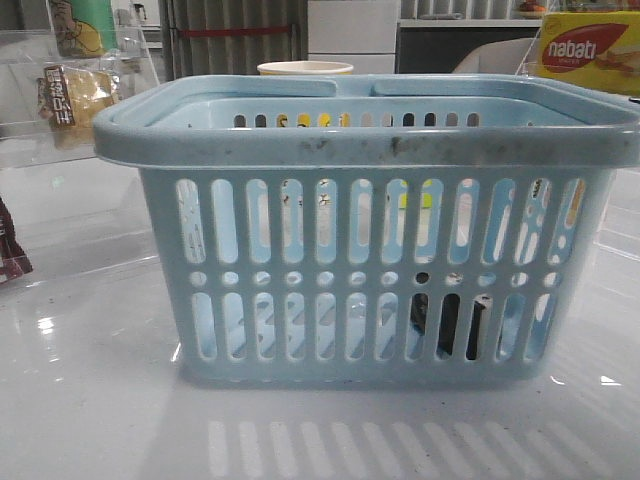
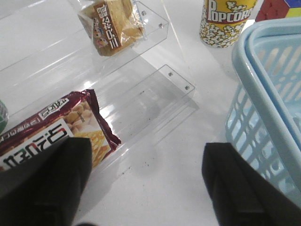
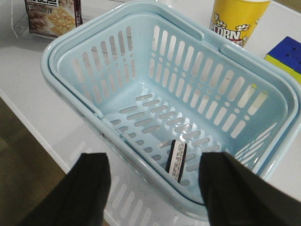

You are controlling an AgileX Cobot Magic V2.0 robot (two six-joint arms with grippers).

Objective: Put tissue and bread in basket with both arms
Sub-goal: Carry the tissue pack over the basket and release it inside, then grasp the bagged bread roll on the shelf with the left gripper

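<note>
1. Leftward, the bread (image 2: 112, 24) sits on a clear shelf (image 2: 155, 94), untouched; the left end effector (image 2: 146, 183) hangs wide and empty, near a snack packet (image 2: 56, 132) (an easy mistaken grab).
2. Centrally, the basket (image 1: 370, 140) holds the tissue (image 3: 177, 160) on its floor.
3. Right end effector (image 3: 153, 188): wide, empty, above the rim.
4. Shelf edges could snag the fingers; the counter (image 2: 155, 169) offers room.

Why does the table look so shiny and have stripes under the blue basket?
Front view: the glossy white table mirrors the slotted light blue plastic basket, making pale stripes, plus small glare spots. Left wrist view: glare streaks on the clear acrylic shelf. Right wrist view: the same stripe reflection below the rim.
</note>
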